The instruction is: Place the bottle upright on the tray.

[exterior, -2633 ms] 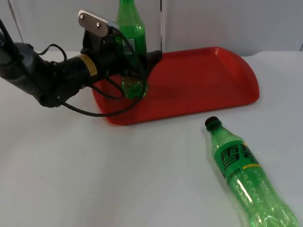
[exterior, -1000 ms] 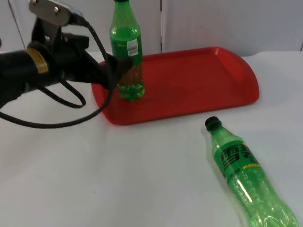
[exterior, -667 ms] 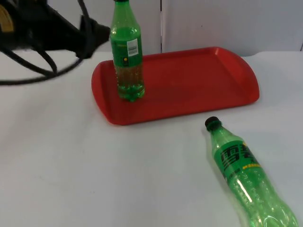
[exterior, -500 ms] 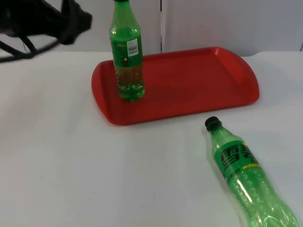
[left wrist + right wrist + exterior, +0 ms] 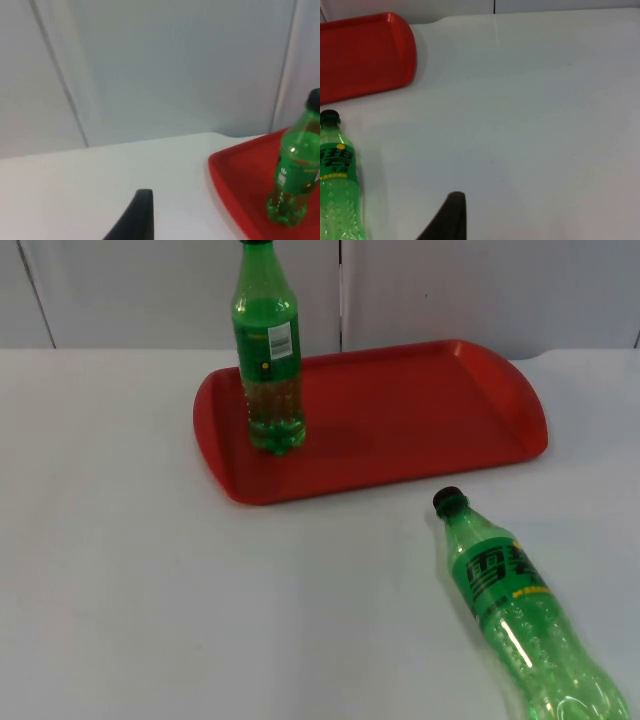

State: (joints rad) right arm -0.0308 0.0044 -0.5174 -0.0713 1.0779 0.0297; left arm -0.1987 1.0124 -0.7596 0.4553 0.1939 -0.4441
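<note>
White table [image 5: 120,570], tray [image 5: 420,430], upright bottle [image 5: 268,350].

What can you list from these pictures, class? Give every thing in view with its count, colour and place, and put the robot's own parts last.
Upright bottle: one, green with a dark cap, standing on the tray near its left end.
Lying bottle: one, green with a black cap, on its side on the table in front of the tray, cap toward the tray.
Tray: one, red, at the far side of the table.
Table: one, white.
Partition wall: one, grey, behind the table.
Left gripper: one black fingertip, above the table beside the tray.
Right gripper: one black fingertip, above the table beside the lying bottle.
</note>
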